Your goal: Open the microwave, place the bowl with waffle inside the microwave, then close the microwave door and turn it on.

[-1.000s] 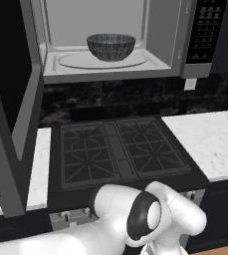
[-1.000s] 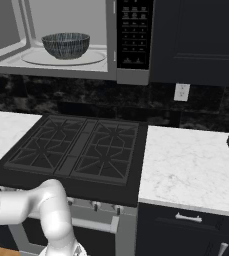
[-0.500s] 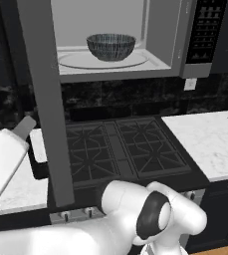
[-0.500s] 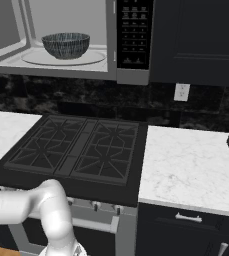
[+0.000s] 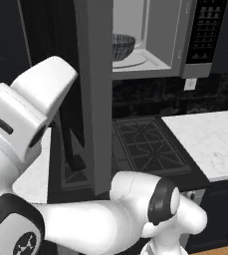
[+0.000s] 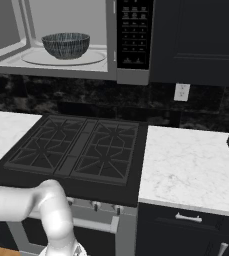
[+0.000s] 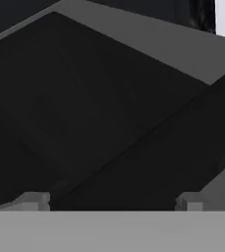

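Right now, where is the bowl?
The bowl sits on the round glass turntable inside the open microwave, above the stove, left of the black keypad strip.

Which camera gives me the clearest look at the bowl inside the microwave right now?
The right base view: the bowl sits whole on the turntable, nothing in front of it. In the left base view the microwave door hides most of it, leaving its right part. The hand view faces a dark panel.

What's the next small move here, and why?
Probably keep pushing the microwave door toward shut. The bowl already sits on the turntable inside the microwave, the door is only partly swung, and the open gripper faces its dark panel.
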